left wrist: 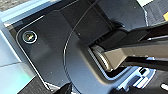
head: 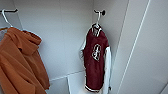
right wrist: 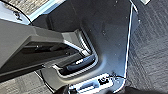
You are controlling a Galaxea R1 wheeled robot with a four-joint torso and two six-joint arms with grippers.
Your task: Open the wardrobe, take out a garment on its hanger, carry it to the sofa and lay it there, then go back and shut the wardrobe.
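Wardrobe [head: 140, 50] stands open. Nearest, beside its door, hangs the maroon jacket [head: 96, 60]; above it, the white hanger [head: 97, 21] hooks a dark peg [head: 100, 11]. Farther left hangs an orange hoodie [head: 20, 62]. Gripper states: cannot tell. Recommended: lift the hanger hook clear before withdrawing.

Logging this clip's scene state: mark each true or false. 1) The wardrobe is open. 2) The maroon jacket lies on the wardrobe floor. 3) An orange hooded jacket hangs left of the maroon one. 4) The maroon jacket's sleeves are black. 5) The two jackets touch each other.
1) True: the wardrobe interior shows, with its door swung aside at the right.
2) False: the maroon jacket hangs on a white hanger from a dark hook.
3) True: the orange hooded jacket hangs at the left.
4) False: the sleeves are white.
5) False: bare back wall separates them.
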